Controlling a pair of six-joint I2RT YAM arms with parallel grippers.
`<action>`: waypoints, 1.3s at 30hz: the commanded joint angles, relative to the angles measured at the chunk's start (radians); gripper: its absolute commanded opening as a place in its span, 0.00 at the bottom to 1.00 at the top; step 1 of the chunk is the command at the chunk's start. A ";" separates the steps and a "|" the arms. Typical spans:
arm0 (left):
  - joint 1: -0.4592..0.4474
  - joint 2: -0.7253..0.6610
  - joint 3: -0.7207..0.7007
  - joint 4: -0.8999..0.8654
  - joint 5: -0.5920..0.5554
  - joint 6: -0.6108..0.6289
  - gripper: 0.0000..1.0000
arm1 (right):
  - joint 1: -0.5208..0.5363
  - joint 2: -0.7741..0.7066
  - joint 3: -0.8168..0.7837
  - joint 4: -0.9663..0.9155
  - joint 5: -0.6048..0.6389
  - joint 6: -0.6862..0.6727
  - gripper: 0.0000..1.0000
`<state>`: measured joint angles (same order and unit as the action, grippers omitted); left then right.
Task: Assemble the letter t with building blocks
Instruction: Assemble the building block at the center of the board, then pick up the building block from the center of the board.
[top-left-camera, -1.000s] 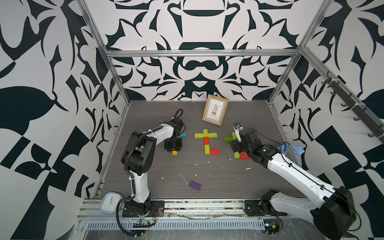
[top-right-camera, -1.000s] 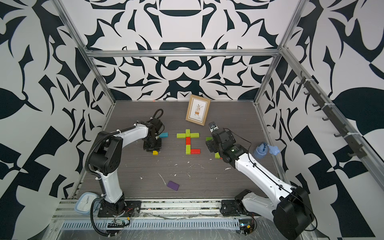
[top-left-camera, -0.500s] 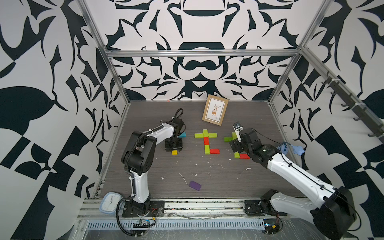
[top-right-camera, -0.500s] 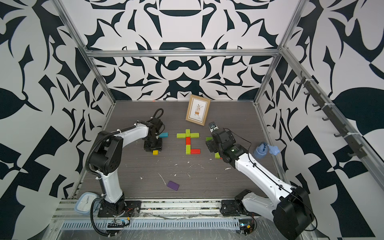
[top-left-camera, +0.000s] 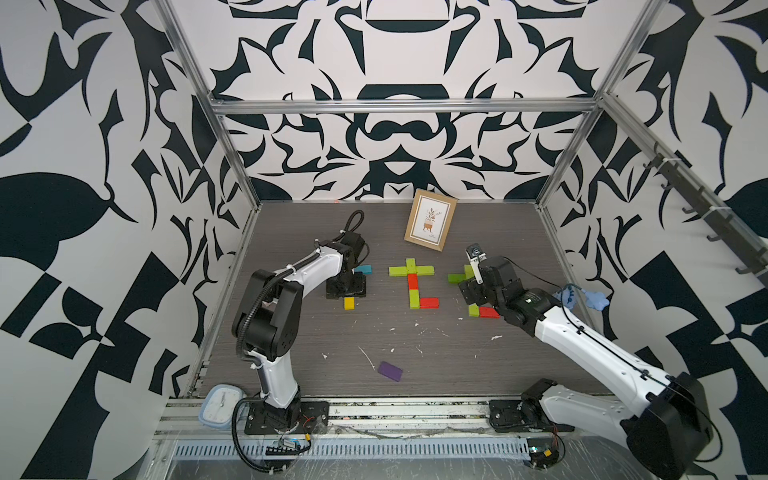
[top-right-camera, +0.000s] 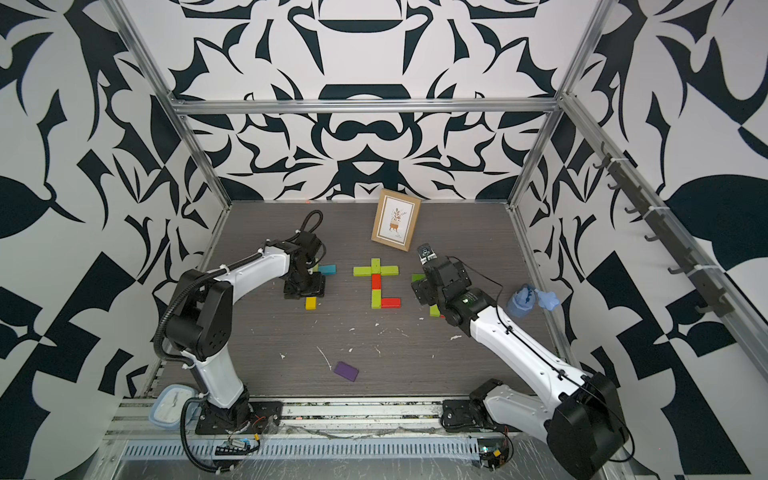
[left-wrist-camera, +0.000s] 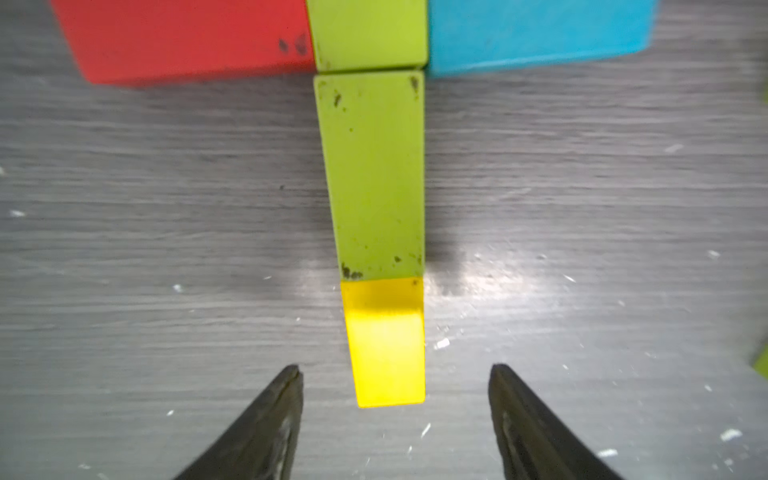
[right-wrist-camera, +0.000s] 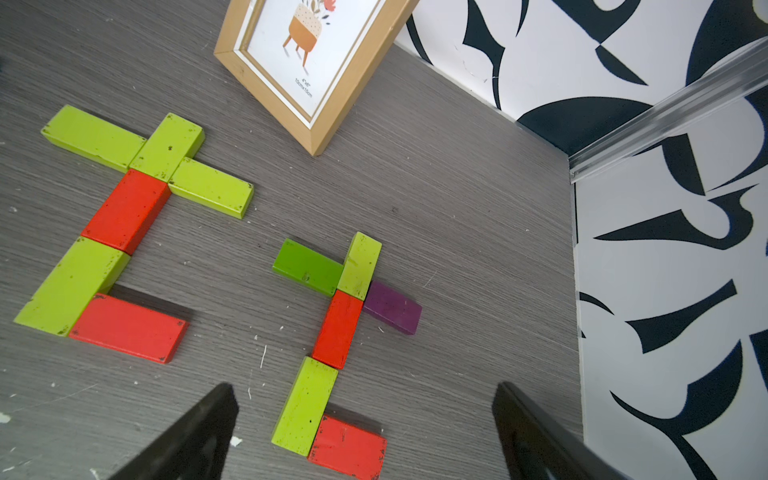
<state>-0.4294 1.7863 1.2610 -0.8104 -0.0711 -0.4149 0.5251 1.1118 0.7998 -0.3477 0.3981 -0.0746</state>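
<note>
My left gripper (left-wrist-camera: 397, 368) is open, its fingertips on either side of a yellow block (left-wrist-camera: 386, 345) and clear of it. That block ends a stem with a lime block (left-wrist-camera: 374, 174) under a red (left-wrist-camera: 187, 37), lime and blue (left-wrist-camera: 536, 33) crossbar. In a top view the left gripper (top-left-camera: 347, 287) covers most of this figure. A finished t (top-left-camera: 412, 282) of lime and red blocks lies mid-table. My right gripper (right-wrist-camera: 365, 385) is open above another t of green, purple (right-wrist-camera: 392, 307), red and lime blocks (right-wrist-camera: 305, 401). A loose purple block (top-left-camera: 390, 371) lies near the front.
A wooden picture frame (top-left-camera: 430, 220) leans at the back behind the middle t. A blue object (top-left-camera: 590, 298) sits by the right wall. A white and blue lidded box (top-left-camera: 220, 409) lies at the front left corner. White scraps dot the floor.
The left gripper's jaws have spread apart over the yellow block, which now lies free on the table. The right arm has not moved.
</note>
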 joint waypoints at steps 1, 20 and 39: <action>0.005 -0.073 -0.013 -0.059 0.000 0.036 0.76 | 0.004 -0.010 0.035 -0.004 0.018 0.004 0.99; -0.403 -0.369 -0.083 -0.171 0.055 0.729 0.70 | 0.004 -0.021 0.033 -0.008 0.028 0.007 0.99; -0.703 -0.410 -0.346 -0.023 0.096 1.165 0.68 | 0.003 -0.030 0.026 0.004 0.059 0.009 0.99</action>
<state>-1.1076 1.3544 0.9401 -0.8764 0.0402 0.6724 0.5251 1.1042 0.7998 -0.3477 0.4362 -0.0746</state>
